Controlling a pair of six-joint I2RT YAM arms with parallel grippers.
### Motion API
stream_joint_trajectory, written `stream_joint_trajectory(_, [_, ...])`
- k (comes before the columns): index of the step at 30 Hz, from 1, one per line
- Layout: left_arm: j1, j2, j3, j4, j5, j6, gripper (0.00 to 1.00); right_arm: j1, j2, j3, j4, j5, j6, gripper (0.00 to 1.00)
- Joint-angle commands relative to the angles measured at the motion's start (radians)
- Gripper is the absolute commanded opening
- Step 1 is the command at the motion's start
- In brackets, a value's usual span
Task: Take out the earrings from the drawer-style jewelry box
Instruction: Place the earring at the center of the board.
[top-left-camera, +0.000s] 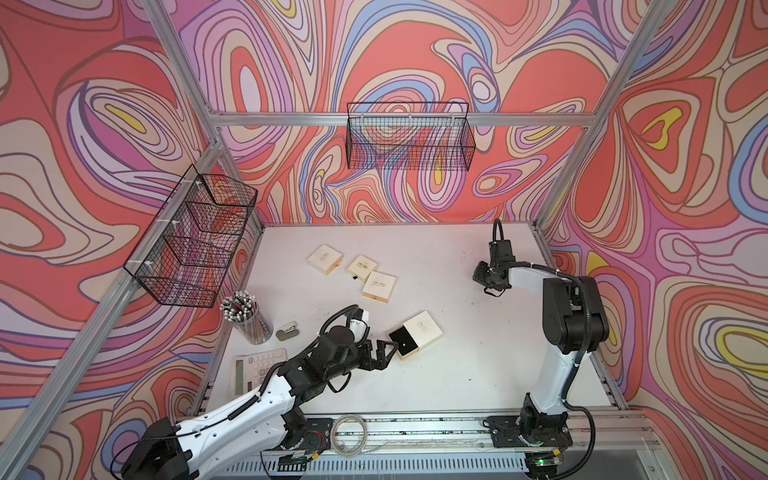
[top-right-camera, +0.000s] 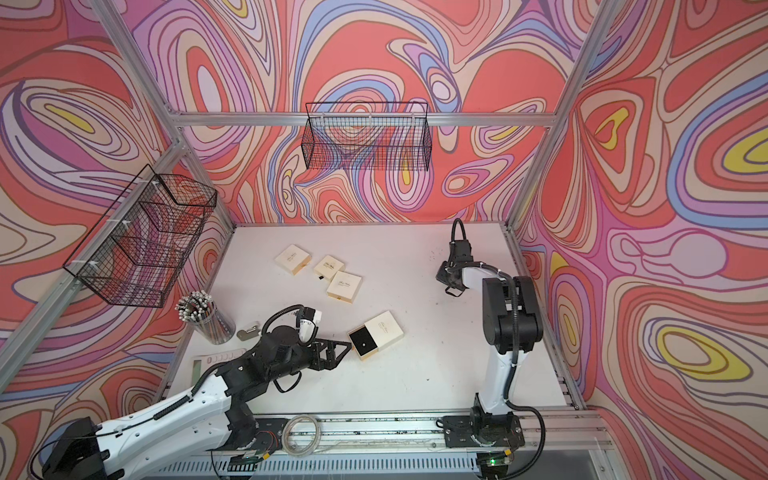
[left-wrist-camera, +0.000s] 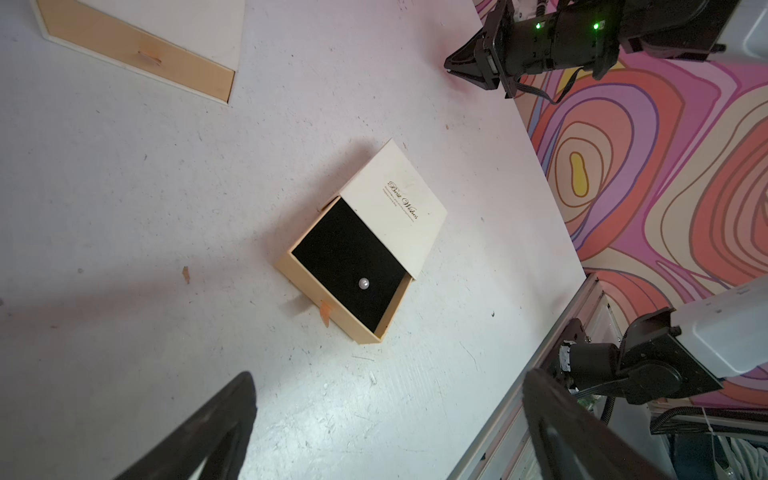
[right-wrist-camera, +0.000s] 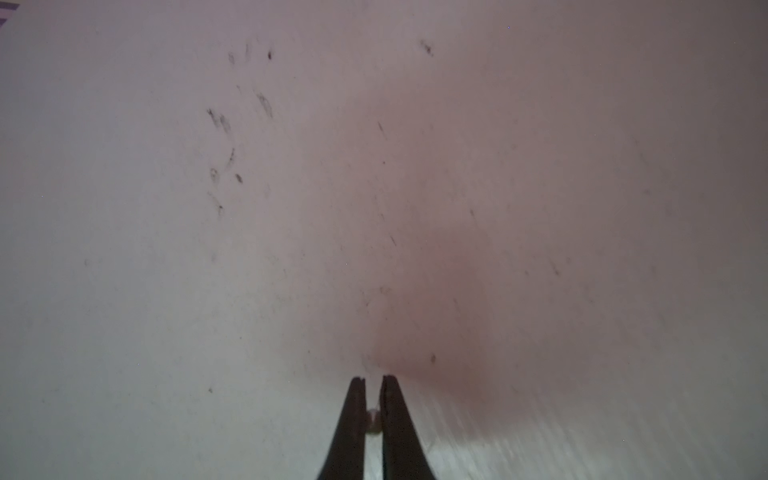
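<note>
Right gripper (right-wrist-camera: 373, 380) is clenched on a tiny pale earring (right-wrist-camera: 373, 417), nipped just behind the fingertips. It's low over bare table (right-wrist-camera: 166, 291), well apart from the open jewelry box (top-left-camera: 415, 334). My read: that's a set-down spot, chosen clear of the box so the stud can't roll back in.

At the box itself, the drawer (left-wrist-camera: 303, 282) is slid out from under the cream sleeve with its black pad exposed. The second earring (left-wrist-camera: 364, 284) sits on that pad, near the drawer's front wall.

Left gripper (top-left-camera: 388, 353) hangs just beside the drawer end, jaws spread wide and gripping nothing. It looks placed either to steady the light box or to go in for that stud.
</note>
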Motion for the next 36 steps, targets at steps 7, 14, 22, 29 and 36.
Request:
stream_joint_trajectory(7, [0.004, 0.017, 0.003, 0.035, -0.016, -0.014, 1.0, -0.035, 0.061, 0.081, -0.036, 0.004, -0.029, 0.0])
stream_joint_trajectory(14, [0.004, 0.024, -0.002, 0.046, -0.015, -0.022, 1.0, -0.06, 0.117, 0.134, -0.061, 0.018, -0.039, 0.0])
stream_joint_trajectory(22, [0.005, 0.028, -0.002, 0.05, -0.022, -0.026, 1.0, -0.063, 0.135, 0.149, -0.071, 0.024, -0.047, 0.0])
stream_joint_trajectory(29, [0.004, 0.033, -0.002, 0.052, -0.027, -0.028, 1.0, -0.063, 0.135, 0.148, -0.073, 0.012, -0.048, 0.02])
stream_joint_trajectory(36, [0.004, 0.038, -0.001, 0.053, -0.03, -0.028, 1.0, -0.063, 0.132, 0.145, -0.074, 0.002, -0.051, 0.11])
